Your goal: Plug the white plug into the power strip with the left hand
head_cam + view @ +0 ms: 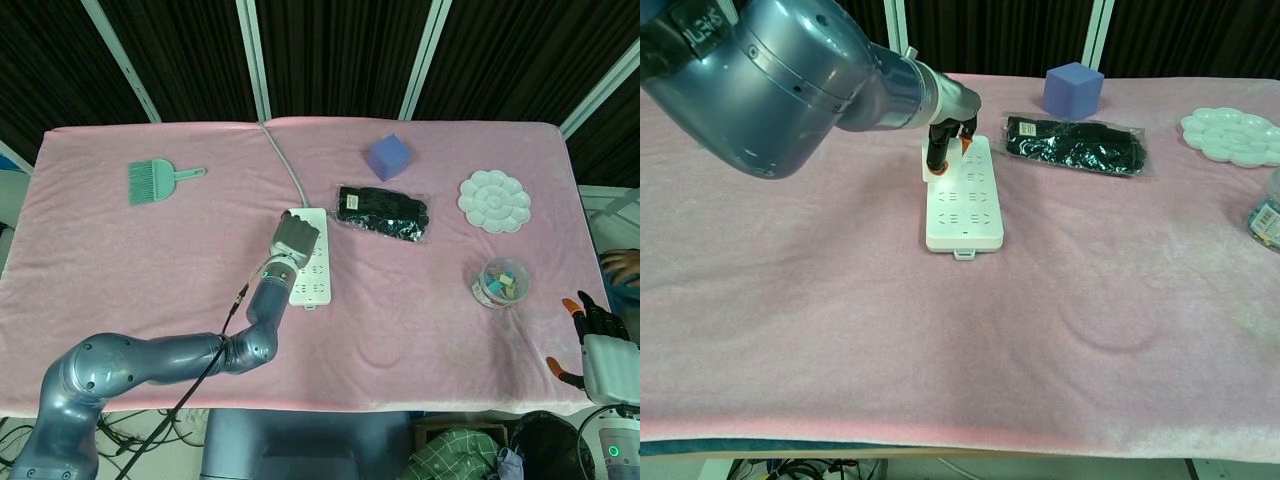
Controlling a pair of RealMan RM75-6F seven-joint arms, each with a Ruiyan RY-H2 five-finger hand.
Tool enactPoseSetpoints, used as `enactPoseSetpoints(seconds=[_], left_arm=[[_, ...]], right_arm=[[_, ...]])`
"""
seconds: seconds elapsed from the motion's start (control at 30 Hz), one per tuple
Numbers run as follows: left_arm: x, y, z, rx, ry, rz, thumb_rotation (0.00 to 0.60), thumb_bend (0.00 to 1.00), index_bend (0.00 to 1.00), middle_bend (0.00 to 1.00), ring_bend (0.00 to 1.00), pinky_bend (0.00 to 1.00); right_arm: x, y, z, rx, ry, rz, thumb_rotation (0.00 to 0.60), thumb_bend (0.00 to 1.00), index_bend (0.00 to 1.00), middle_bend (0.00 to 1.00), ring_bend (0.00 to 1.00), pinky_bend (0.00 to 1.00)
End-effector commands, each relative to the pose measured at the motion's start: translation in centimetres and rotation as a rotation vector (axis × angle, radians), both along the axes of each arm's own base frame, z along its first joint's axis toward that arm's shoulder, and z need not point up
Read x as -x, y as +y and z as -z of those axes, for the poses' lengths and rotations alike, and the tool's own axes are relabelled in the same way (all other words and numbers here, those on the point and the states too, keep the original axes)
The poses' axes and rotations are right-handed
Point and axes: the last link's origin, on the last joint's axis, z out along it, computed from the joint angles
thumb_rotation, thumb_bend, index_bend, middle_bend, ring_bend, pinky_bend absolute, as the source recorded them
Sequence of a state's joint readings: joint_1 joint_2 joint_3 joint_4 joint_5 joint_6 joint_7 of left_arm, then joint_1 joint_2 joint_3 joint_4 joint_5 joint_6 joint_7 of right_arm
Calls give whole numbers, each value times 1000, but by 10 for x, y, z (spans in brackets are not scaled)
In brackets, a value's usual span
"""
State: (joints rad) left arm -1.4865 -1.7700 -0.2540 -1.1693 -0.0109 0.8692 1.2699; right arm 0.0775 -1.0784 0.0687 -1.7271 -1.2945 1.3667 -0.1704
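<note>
Left robot hand (296, 235) at frame centre in the head view, fingers curled down over the far end of the power strip (313, 275). In the chest view, upper middle, left robot hand (945, 130) letting go of the white plug (933, 163), dark fingers with orange tips opening around it. Plug body tilted, resting at the left edge of the power strip (963, 200) near its far end; cannot tell whether its prongs sit in a socket. Strip lying flat on the pink bench (150, 260), long axis running away from the camera, grey cable (282, 165) leaving its far end toward the upper edge of the bench.

Right robot hand (597, 345) at the lower right corner of the head view, off the bench edge, fingers apart and holding nothing.

Elsewhere on the bench, head view: green brush (155, 181) at upper left, well apart from the strip. Purple cube (389, 156) at upper centre. Black packet (383, 211) just right of the strip's far end, wrapped in clear plastic. White palette (494, 200) at upper right. Clear tub (501, 281) of coloured pieces at right, below the palette. Dark curtain with white struts (252, 60) behind the bench.
</note>
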Motion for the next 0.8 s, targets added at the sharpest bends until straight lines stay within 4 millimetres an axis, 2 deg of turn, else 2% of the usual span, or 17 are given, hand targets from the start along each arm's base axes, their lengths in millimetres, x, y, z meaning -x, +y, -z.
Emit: enactPoseSetpoints(seconds=[0.03, 0.17, 0.33, 0.47, 0.53, 0.6, 0.67, 0.7, 0.73, 0.8], left_arm=[[1, 0, -9, -18, -6, 13, 600, 497, 318, 240, 146, 166], [8, -3, -22, -22, 4, 12, 600, 418, 289, 186, 62, 71], [18, -11, -47, -40, 11, 13, 600, 406, 286, 175, 49, 57], [26, -25, -87, -112, -79, 37, 600, 406, 279, 168, 48, 50], [44, -39, -116, -178, -119, 32, 600, 406, 273, 160, 43, 40], [59, -49, -134, -223, -129, 25, 600, 402, 265, 151, 30, 22], [88, -67, -159, -285, -139, -3, 600, 398, 261, 145, 19, 4], [95, -72, -166, -299, -146, -13, 600, 396, 261, 143, 17, 0], [116, -89, -182, -333, -176, -33, 600, 394, 260, 140, 13, 0], [141, -110, -200, -367, -219, -54, 600, 391, 259, 135, 5, 0]], right_arm=[[0, 0, 0, 0, 3, 1, 600, 115, 153, 52, 129, 135], [1, -1, 0, 2, 13, 1, 600, 116, 153, 52, 129, 135], [1, -1, -1, 5, 31, -7, 600, 116, 153, 52, 129, 135], [1, -1, -2, 13, 42, -11, 600, 115, 153, 52, 128, 135], [1, -1, -3, 15, 46, -10, 600, 115, 153, 52, 128, 135], [1, -1, -3, 16, 49, -12, 600, 116, 153, 52, 128, 135], [1, -1, -4, 19, 56, -15, 600, 116, 153, 52, 128, 135], [1, -1, -4, 21, 58, -16, 600, 116, 153, 52, 128, 135], [1, -1, -5, 23, 61, -18, 600, 116, 153, 52, 128, 135], [1, -1, -5, 25, 65, -18, 600, 116, 153, 52, 128, 135]])
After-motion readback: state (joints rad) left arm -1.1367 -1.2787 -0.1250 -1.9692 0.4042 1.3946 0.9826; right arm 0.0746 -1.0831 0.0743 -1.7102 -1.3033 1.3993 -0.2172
